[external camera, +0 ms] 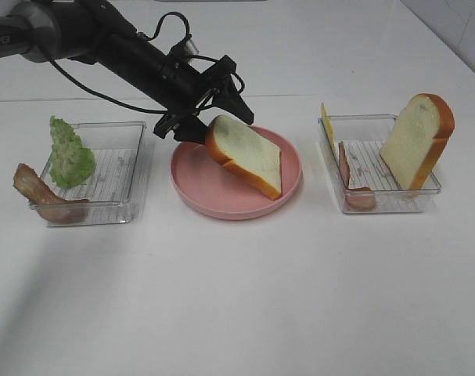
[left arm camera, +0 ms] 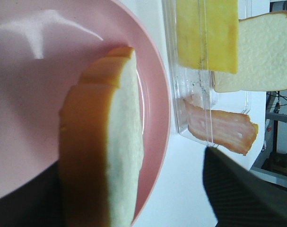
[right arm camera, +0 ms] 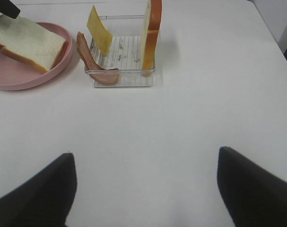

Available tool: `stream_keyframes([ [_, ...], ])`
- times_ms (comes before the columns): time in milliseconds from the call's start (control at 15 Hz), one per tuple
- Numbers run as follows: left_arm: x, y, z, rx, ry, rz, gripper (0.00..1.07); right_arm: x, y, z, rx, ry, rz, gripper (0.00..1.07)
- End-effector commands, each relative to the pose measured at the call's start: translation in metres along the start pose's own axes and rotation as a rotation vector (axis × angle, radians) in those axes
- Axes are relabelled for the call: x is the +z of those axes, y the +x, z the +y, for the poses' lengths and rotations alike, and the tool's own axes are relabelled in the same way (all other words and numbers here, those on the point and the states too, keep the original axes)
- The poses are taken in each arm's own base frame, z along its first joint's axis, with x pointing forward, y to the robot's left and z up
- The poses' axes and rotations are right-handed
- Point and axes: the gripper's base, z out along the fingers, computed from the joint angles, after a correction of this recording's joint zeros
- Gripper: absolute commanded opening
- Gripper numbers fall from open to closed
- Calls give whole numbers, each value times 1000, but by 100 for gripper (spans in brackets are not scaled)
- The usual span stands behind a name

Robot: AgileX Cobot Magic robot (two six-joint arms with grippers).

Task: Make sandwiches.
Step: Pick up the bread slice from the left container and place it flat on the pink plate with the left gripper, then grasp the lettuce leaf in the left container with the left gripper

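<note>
One bread slice (external camera: 249, 157) lies tilted on the pink plate (external camera: 221, 207), its right end down and its left end raised. My left gripper (external camera: 194, 129) is at that raised end with the slice (left arm camera: 105, 156) between its jaws. The jaws look open, and one finger (left arm camera: 242, 189) stands apart from the white face. A second bread slice (external camera: 417, 141) stands upright in the right tray (external camera: 378, 200), beside a yellow cheese square (external camera: 328, 125) and a meat strip (external camera: 350, 184). The lettuce leaf (external camera: 69, 153) and another meat strip (external camera: 41, 196) are in the left tray (external camera: 120, 168). My right gripper (right arm camera: 143, 189) is open and empty over bare table.
The plate sits between the two clear trays on a white table. The right wrist view shows the right tray (right arm camera: 119, 78) and the plate (right arm camera: 20, 80) well ahead of the gripper. A wall edge runs along the back.
</note>
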Motion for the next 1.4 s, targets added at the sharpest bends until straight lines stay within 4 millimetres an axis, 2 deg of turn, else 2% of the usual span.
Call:
stream_keyframes([
  [67,-6,-1,-7,59,-7,-20,90,-1,1,0,-3,5,-23,78],
  [333,-14,-1,-15,156,-131,-45,90,-1,1,0,-3,5,-23,78],
  [600,1,11,-39,401,-352,-42,90,-1,1,0,-3,5,-23,78],
  [733,-2,17,-57,559,-523,-54,90,-1,1,0,-3,5,-23,78],
  [867,-6,19,-63,582,-579,-58,88,-1,1,0,-3,5,-23,78],
  [1067,-16,25,-72,521,-599,-48,87,-1,1,0,-3,5,-23,78],
  [1267,-46,32,-76,365,-689,-23,83,-1,1,0,-3,5,-23,78],
  [1400,-70,32,-68,263,-750,10,80,-1,1,0,-3,5,-23,78],
])
